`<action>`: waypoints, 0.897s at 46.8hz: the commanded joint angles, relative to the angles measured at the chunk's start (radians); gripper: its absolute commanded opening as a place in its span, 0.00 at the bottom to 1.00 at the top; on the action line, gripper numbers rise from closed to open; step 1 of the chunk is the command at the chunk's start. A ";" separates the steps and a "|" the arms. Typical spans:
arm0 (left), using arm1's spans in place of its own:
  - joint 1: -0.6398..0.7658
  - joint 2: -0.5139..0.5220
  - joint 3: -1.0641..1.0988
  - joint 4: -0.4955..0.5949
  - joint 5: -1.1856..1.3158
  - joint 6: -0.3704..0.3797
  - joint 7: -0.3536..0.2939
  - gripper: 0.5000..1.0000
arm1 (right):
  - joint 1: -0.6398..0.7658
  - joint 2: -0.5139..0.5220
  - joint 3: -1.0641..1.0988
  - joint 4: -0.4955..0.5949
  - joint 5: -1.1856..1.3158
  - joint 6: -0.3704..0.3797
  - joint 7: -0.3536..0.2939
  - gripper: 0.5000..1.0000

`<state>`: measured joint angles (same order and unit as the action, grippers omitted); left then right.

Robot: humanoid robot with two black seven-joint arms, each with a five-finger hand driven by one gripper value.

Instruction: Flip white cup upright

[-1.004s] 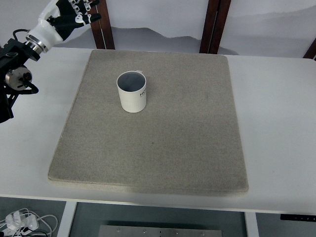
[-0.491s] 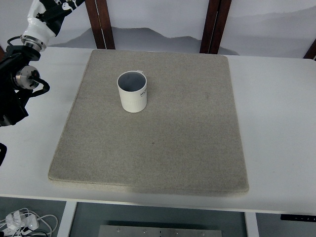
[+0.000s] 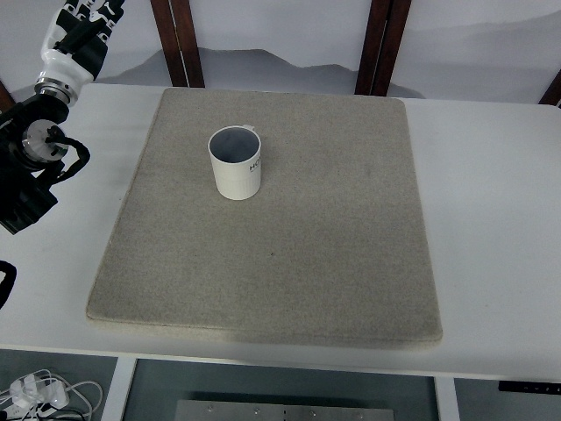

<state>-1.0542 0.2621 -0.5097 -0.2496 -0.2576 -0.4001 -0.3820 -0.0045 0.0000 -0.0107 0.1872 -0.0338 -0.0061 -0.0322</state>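
Cup: white cup (image 3: 235,164) stands upright, mouth up, on the grey mat (image 3: 272,263).
Left hand (image 3: 81,26): top-left corner over the worktop (image 3: 491,219), holding nothing; finger spread unclear.

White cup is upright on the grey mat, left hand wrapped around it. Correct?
Not quite. The white cup stands upright on the grey mat, but nothing holds it. The top view shows the left hand at the upper left corner, well clear of the cup.
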 commanded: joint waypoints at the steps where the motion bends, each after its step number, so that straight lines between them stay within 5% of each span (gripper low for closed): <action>1: 0.003 -0.006 -0.019 0.001 0.000 0.026 0.040 1.00 | 0.000 0.000 0.000 0.000 0.000 0.000 0.000 0.90; 14: 0.037 -0.032 -0.162 0.024 0.000 0.066 0.138 1.00 | 0.000 0.000 0.001 0.000 0.000 0.000 0.000 0.90; 42: 0.048 -0.080 -0.231 0.026 -0.002 0.081 0.133 1.00 | 0.000 0.000 0.003 0.000 0.000 0.000 0.000 0.90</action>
<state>-1.0025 0.1826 -0.7384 -0.2231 -0.2607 -0.3194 -0.2463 -0.0046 0.0000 -0.0107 0.1872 -0.0337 -0.0061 -0.0322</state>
